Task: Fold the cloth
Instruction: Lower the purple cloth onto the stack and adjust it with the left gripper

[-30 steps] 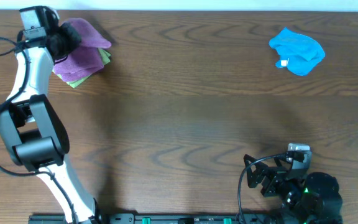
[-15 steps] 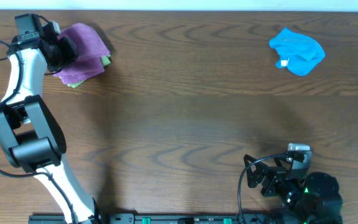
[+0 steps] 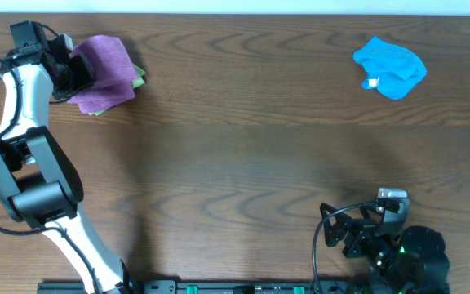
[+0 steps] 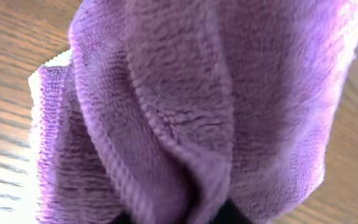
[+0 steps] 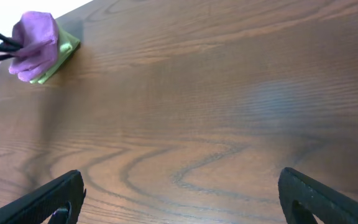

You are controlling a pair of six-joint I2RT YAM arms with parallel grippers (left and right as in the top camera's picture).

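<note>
cloth (image 3: pixel 104 72) lilac-purple | underlying cloth (image 5: pixel 68 48) green | crumpled cloth (image 3: pixel 391 67) bright blue | table (image 3: pixel 243 147) dark-brown woodgrain

Overhead view: bright, even light; soft shadows on the table (image 3: pixel 243 147). Left wrist view: cloth (image 4: pixel 185 106) close up, edges slightly blurred, glare whitening the table at lower left. Right wrist view: pale sheen across the grain.

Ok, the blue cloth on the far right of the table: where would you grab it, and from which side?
Probably from above, closing the fingers on a raised fold near the middle of the blue cloth. It lies crumpled in a heap on the table, so no flat edge offers itself, and the white tag at its left edge looks too small to hold.
</note>
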